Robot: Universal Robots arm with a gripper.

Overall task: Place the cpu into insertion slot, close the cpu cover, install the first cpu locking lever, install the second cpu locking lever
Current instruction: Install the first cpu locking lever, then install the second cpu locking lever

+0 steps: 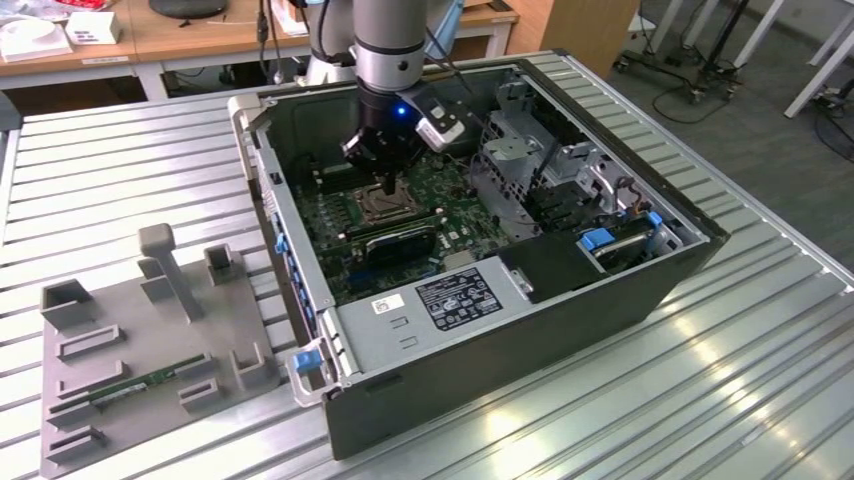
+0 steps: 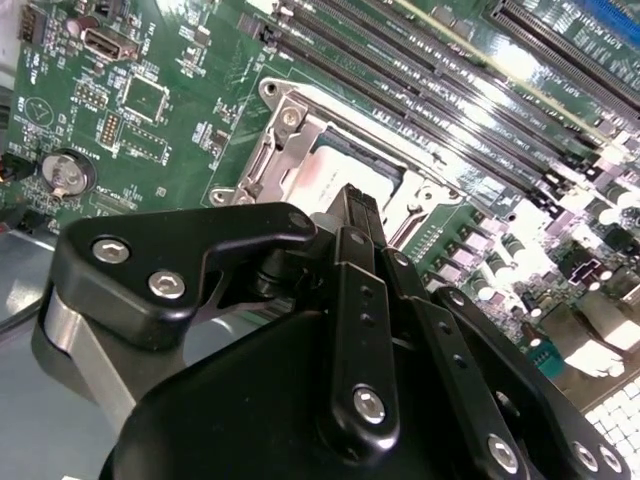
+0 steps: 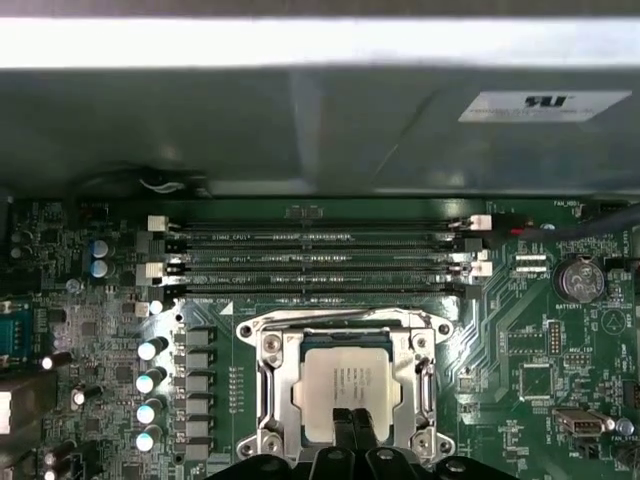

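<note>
Even overhead light is thrown across the exterior view, and soft bright streaks are reflected from the ribbed metal bench [image 1: 747, 380]. The inside of the computer case [image 1: 641, 290] is left dimmer. In the second wrist view, strong glare is cast on the memory slots [image 2: 520, 110], and the black gripper [image 2: 362, 215] is rendered slightly soft. In the first wrist view, a washed-out white band is seen along the case wall [image 3: 320, 40].
</note>
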